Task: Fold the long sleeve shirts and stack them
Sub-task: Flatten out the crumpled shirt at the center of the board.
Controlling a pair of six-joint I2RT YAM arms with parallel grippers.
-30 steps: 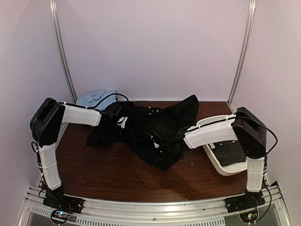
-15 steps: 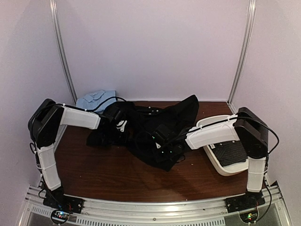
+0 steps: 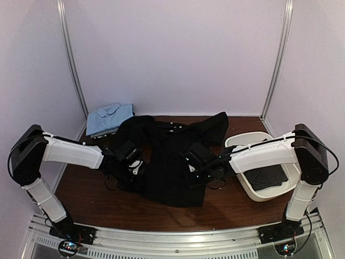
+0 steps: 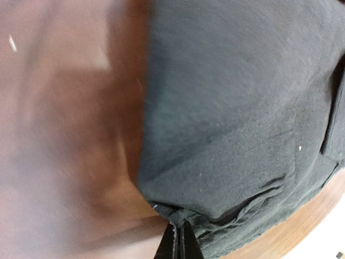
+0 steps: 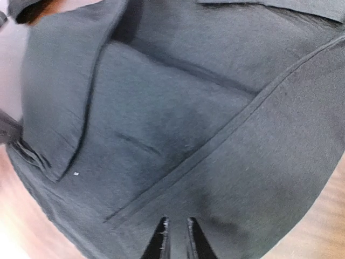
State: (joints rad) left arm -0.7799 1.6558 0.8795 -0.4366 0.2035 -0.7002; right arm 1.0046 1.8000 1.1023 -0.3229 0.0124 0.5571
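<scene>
Top external: black shirt [image 3: 167, 172] spread across worktop [image 3: 97, 199] centre | left hand [image 4: 178, 243] pressed together, pinching hem | right hand [image 5: 175, 234] nearly closed over front panel, grip cannot be told | risk: thin pinch slipping under pull, hem dropping, cloth bunching; uneven tug between hands skewing fold

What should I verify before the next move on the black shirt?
1. Left pincer shut on the black shirt edge: ok.
2. Right pincer gripping cloth: cannot tell; tips nearly closed over the fabric.
3. Shirt lying flat: not ok; bunched along the far side.
4. Light blue garment apart from the black shirt: cannot tell; they look adjacent.
5. White bin holds dark folded cloth: ok.
</scene>
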